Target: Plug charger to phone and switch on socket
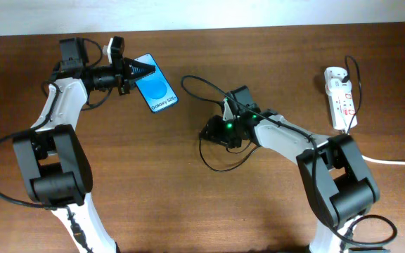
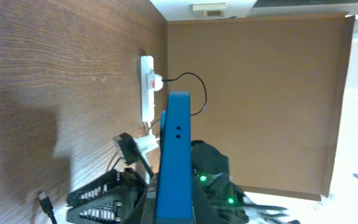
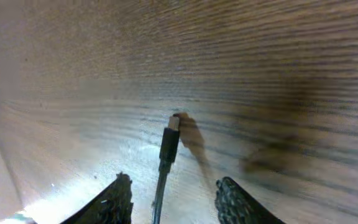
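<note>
The left claw (image 1: pixel 139 71) is clamped on one end of the phone (image 1: pixel 158 90) and holds it off the worktop (image 1: pixel 188 211), screen upward. The free end points across toward the other arm, most likely so the port edge is exposed and steady for an insertion. From the left wrist view another narrow edge, near the held end, faces out squarely, with small openings showing on it. The charger (image 3: pixel 169 142) lies flat on the wood near the middle of the worktop, well apart from the phone. Its connector tip rests just ahead of the right claw (image 3: pixel 176 190), whose fingers are spread with the thin cable running between them, nothing pinched. That straddling pose looks like a line-up for grasping the cable close behind the tip, where it is stiff enough to steer. The socket (image 1: pixel 339 95) sits at the far right edge with a plug in it and a black lead arcing away. It is probably the charger's own, though the overhead view is too small to trace it. Judging by this, neither the plugging-in nor the switching is done yet.
</note>
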`<state>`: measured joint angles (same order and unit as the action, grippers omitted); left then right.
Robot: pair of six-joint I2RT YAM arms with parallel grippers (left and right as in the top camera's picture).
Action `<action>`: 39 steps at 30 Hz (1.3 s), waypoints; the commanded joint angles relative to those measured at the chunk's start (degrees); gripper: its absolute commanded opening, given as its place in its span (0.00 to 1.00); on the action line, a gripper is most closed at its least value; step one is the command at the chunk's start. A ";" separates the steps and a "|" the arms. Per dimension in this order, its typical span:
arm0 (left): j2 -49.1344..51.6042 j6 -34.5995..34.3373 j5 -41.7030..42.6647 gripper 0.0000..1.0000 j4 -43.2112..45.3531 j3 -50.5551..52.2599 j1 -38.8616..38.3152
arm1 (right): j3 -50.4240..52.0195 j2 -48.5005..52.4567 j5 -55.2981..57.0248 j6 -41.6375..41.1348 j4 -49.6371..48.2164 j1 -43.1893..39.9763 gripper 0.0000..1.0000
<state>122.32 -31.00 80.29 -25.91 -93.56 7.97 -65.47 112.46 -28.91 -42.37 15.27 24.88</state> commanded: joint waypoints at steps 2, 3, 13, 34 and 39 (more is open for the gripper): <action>-0.37 0.94 3.54 0.00 0.13 0.37 0.68 | -1.03 3.08 -3.91 -4.81 -2.89 0.24 0.43; -0.37 0.94 3.54 0.00 0.13 0.37 0.72 | -1.03 3.34 -3.96 -5.14 -3.15 0.24 0.41; -0.37 0.94 3.54 0.00 0.11 0.37 0.72 | -1.03 6.43 -7.98 -7.67 -6.34 0.24 0.30; -0.37 4.11 9.57 0.00 0.37 0.42 -1.95 | -1.16 -19.96 -24.79 29.77 4.96 -7.93 0.04; -0.37 5.03 9.60 0.00 1.25 0.42 -2.97 | -1.11 -19.96 -26.21 29.57 7.58 -5.40 0.04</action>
<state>122.32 -27.53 86.85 -25.50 -93.41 5.06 -66.26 92.73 -52.73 -13.93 23.35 17.61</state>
